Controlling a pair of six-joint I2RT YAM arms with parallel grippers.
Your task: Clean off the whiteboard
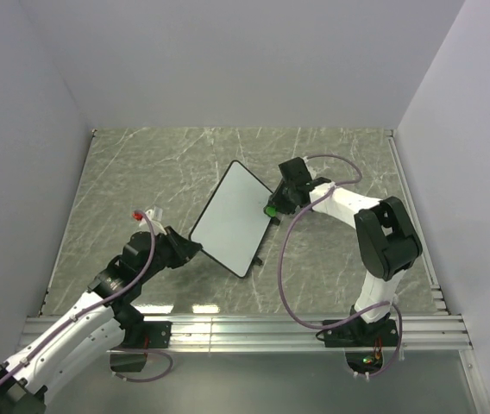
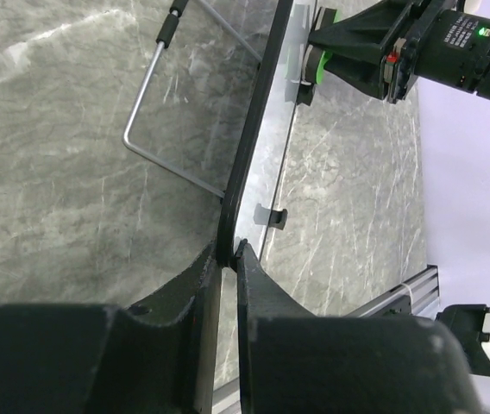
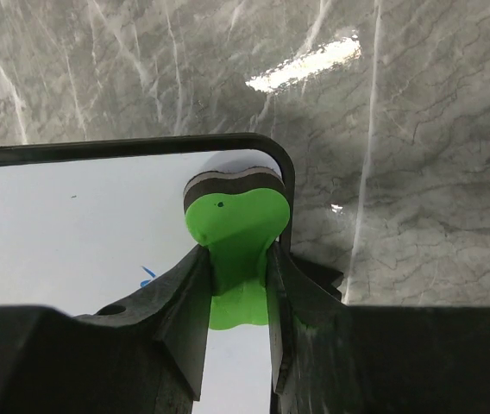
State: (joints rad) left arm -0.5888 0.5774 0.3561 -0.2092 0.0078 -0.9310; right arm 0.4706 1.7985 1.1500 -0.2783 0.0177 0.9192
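A small blue mark (image 3: pixel 147 276) on the whiteboard (image 1: pixel 232 220) is half hidden behind the right tool (image 3: pixel 238 259), which pinches a green eraser (image 3: pixel 236 216) at the board's corner. The left tool (image 2: pixel 228 254) pinches the board's edge; the board is tilted at mid-surface (image 1: pixel 141 172), and the wire stand (image 2: pixel 154 112) behind it is cut off at the picture's top

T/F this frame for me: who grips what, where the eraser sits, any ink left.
1. The left gripper is clamped on the edge of the whiteboard. True.
2. The right gripper is empty. False: it is shut on the green eraser.
3. The eraser sits mid-board. False: it is by a rounded corner of the frame.
4. A small blue mark shows on the board in the right wrist view. True.
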